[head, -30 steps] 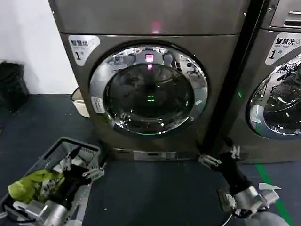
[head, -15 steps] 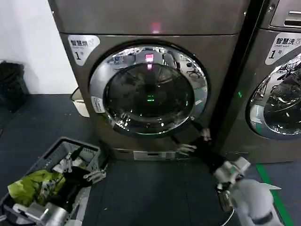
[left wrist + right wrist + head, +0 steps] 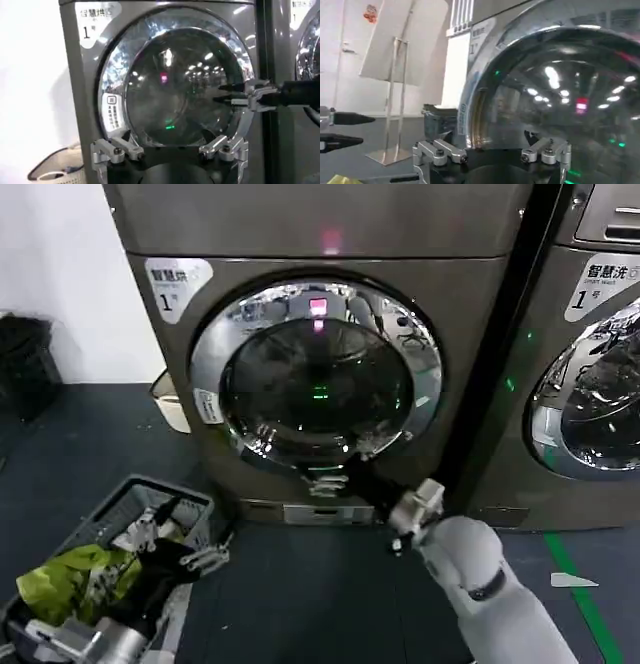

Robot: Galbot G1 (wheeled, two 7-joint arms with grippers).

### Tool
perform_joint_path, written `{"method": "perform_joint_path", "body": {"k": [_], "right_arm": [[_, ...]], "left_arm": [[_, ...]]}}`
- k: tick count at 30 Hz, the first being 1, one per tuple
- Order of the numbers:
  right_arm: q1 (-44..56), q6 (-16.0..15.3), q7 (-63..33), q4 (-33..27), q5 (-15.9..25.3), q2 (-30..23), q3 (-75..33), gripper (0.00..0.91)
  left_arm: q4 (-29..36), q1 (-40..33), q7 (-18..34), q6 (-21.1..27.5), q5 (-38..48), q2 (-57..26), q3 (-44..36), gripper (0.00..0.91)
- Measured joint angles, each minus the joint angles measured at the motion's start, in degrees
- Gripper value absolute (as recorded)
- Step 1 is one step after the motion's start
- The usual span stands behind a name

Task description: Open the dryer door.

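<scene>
Head view: the door (image 3: 315, 379) sits shut at frame centre. The right hand (image 3: 335, 476), fingers spread and holding nothing, hangs just below its chrome ring at lower centre. The left hand (image 3: 205, 549), also open and empty, idles lower left over a basket (image 3: 120, 509).

Left wrist view: the door (image 3: 175, 85) fills the middle; the right hand (image 3: 235, 95) is mid-right.

Right wrist view: the glass (image 3: 560, 95) looms close.

The door is likely rigid and heavy; chrome and glass look slippery, so grip the ring's edge, away from the hinge.

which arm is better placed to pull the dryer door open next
Right, probably. The right gripper is open at the lower chrome rim of the dryer door, which looks shut. The left gripper hangs low over the laundry basket, apart from the door.
</scene>
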State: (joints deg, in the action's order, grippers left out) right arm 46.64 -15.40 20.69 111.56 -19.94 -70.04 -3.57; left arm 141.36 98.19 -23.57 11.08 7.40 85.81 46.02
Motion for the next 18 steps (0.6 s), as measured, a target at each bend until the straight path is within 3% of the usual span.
{"method": "perform_joint_path", "body": {"k": [18], "right_arm": [[-9.3, 0.1, -1.0, -10.4, 2.1, -6.2, 7.6, 0.907]], "left_arm": [[0.3, 1.6, 0.7, -1.1, -0.6, -0.9, 0.5, 0.907]]}}
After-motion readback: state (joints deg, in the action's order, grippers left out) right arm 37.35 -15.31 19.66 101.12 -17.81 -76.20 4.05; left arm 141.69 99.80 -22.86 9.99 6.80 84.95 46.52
